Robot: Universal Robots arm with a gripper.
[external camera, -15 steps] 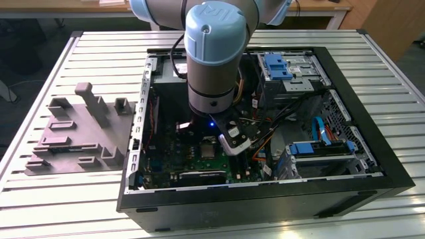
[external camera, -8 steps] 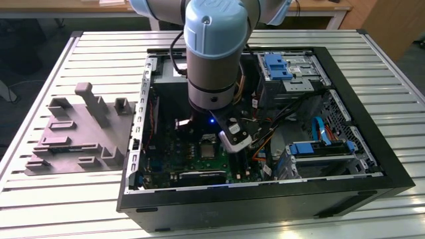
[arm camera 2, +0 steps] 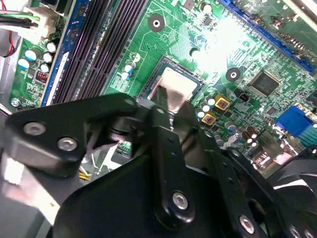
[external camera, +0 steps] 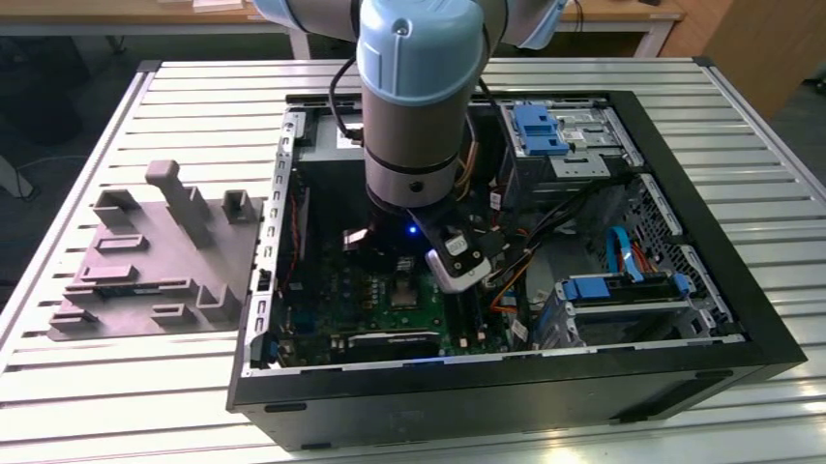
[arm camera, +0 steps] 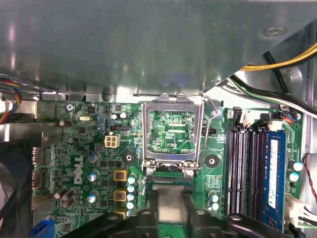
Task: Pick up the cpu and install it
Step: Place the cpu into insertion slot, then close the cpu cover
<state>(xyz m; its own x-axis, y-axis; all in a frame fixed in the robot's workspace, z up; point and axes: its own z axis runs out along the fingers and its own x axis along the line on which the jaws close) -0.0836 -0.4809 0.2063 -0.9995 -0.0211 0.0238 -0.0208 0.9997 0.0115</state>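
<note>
Between the gripper's [arm camera: 172, 212] two black fingers [arm camera: 147, 216] sits the cpu [arm camera: 172, 202], its pale silvery top showing in both wrist views, and the fingers are closing in toward its opposite edges: not yet closed on the chip. In the second wrist view the gripper [arm camera 2: 173, 106] is low over the green motherboard [arm camera 2: 163, 39] with the cpu [arm camera 2: 177, 85] right at the fingertips, inside the dark square of the socket [arm camera 2: 148, 82]. Whether the chip is fully seated or a hair above the contacts, I cannot tell.

Just beyond the fingertips in the first wrist view, the metal load frame [arm camera: 171, 100] stands swung open, board visible through its window, and the thin wire lever [arm camera: 210, 115] is raised beside it. Off to one side of the gripper run the long black memory slots [arm camera: 242, 168]; on the other side, near the fingers, is a column of yellow-topped components [arm camera: 120, 176].

Out in the exterior view, the arm [external camera: 420, 97] plunges straight down into the open black computer case [external camera: 516, 387] on the slatted metal table [external camera: 193, 97]. Well apart from the gripper, outside the case toward the exterior view's left, lies the grey moulded tray [external camera: 142, 280].
</note>
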